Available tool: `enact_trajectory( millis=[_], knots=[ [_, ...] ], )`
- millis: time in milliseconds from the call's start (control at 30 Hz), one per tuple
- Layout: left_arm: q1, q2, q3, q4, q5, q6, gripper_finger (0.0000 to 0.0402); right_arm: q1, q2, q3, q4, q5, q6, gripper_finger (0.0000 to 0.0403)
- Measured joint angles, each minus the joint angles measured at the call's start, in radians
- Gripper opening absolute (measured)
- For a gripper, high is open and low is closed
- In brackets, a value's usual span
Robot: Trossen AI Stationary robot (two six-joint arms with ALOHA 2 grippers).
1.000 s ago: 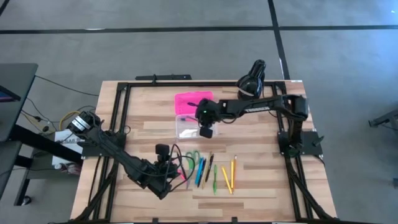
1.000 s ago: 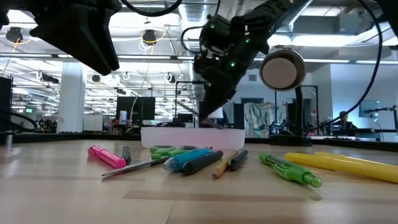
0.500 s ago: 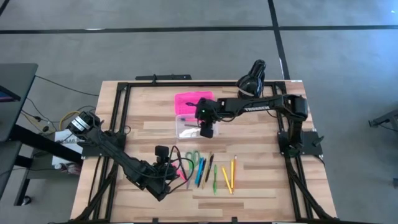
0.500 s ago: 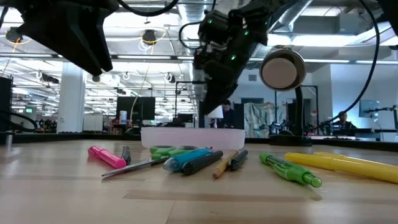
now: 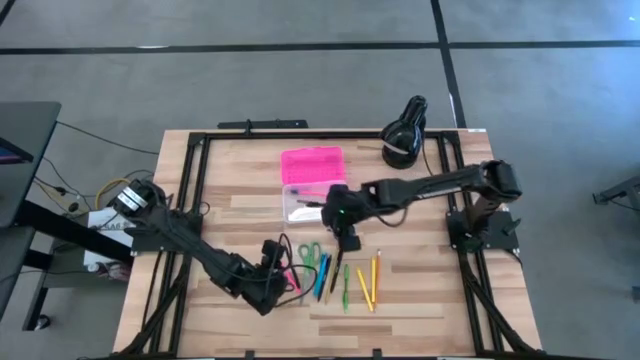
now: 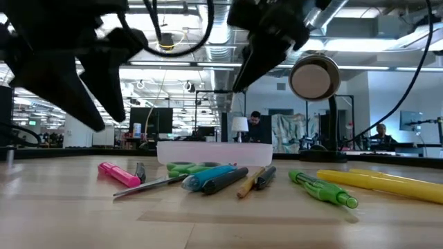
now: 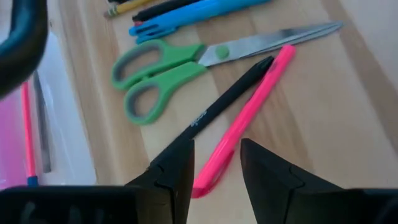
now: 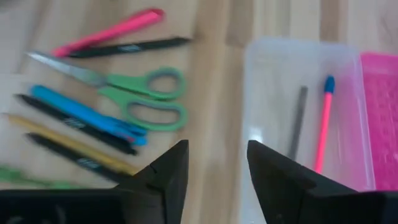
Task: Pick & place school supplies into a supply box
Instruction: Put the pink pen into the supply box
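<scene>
The supply box (image 5: 303, 203) sits near the centre of the surface (image 5: 230, 200), its clear base lying open with the pink lid (image 5: 313, 164) folded flat against its far side. In the right wrist view, the base (image 8: 298, 118) contains two items lying side by side: a grey stick (image 8: 296, 124) and a pink pen with a blue cap (image 8: 323, 118).

The remaining school supplies lie in a loose row on the surface on the near side of the box:
- green-handled scissors (image 5: 311, 255)
- blue pens (image 5: 322, 277)
- a black pen (image 5: 337, 268)
- a green pen (image 5: 346, 285)
- yellow and orange pencils (image 5: 368, 280)

The left wrist view adds a pink pen (image 7: 245, 118) and a black pen (image 7: 214, 109) lying touching each other just beside the scissors (image 7: 186, 65).

The right gripper (image 5: 349, 238) is positioned between the box and the row of supplies. Its fingers (image 8: 168, 171) are spread apart, released, with nothing between them.

The left gripper (image 5: 283, 279) is at the left end of the row, low over the pink pen and the black pen. Its fingers (image 7: 177, 171) are parted and empty.

A black round lamp-like object (image 5: 404, 135) stands at the far right corner of the surface.
</scene>
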Motion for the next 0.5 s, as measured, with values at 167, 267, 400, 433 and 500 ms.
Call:
enact_trajectory(
  millis=[167, 267, 400, 433, 500],
  knots=[
    [0.065, 0.000, -0.063, 0.089, 0.080, 0.059, 0.0126, 0.076, -0.105, -0.077, 0.052, 0.003, 0.015, 0.0143],
    [0.101, 0.000, -0.088, 0.146, 0.130, 0.095, 0.0126, 0.119, -0.179, -0.141, 0.102, 0.003, 0.034, 0.0137],
    [0.139, 0.000, -0.111, 0.220, 0.240, 0.138, 0.0126, 0.178, -0.275, -0.239, 0.170, 0.021, 0.077, 0.0132],
    [0.147, 0.000, -0.116, 0.226, 0.261, 0.141, 0.0126, 0.194, -0.298, -0.262, 0.178, 0.043, 0.089, 0.0132],
    [0.159, 0.000, -0.120, 0.225, 0.289, 0.143, 0.0126, 0.235, -0.345, -0.311, 0.206, 0.097, 0.112, 0.0132]
  ],
)
